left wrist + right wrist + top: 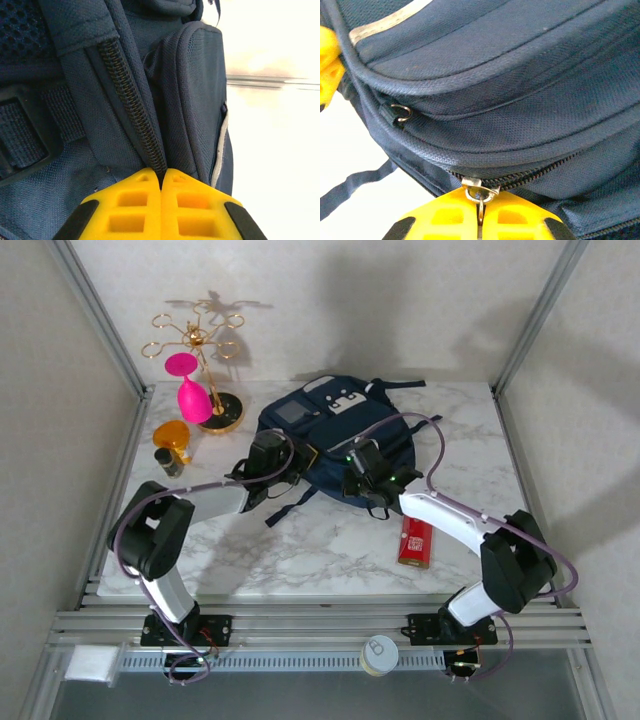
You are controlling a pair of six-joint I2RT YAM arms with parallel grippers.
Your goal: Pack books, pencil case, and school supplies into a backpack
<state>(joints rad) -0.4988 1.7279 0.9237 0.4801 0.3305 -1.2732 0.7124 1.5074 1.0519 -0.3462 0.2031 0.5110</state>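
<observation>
- I find the backpack (320, 430) lying at the back-centre of the marble table (290, 555), with both arms reaching onto its near side.
- Left gripper (161, 176): the yellow fingers are pressed together with no gap between them. Their tips sit against the backpack's dark zip line (135, 110), which runs down to where they meet. I cannot tell whether any fabric is nipped between them.
- Right gripper (481, 212): the fingers are closed, pinching the metal zip pull (480, 192), which stands upright between them at the lower zip (535, 172) of the backpack.
- The right wrist view also shows a small metal ring (399, 112) on a fabric loop on the seam above that zip, apart from the gripper.
- School supplies: the red pack (416, 541) lies flat on the table near the front right, just beside the right forearm and well clear of the backpack.
- Off-task items stand at the back left: a gold stand (205, 350) holding a pink glass (190, 390), an orange object (171, 433) and a small dark bottle (167, 461) just in front of it.
</observation>
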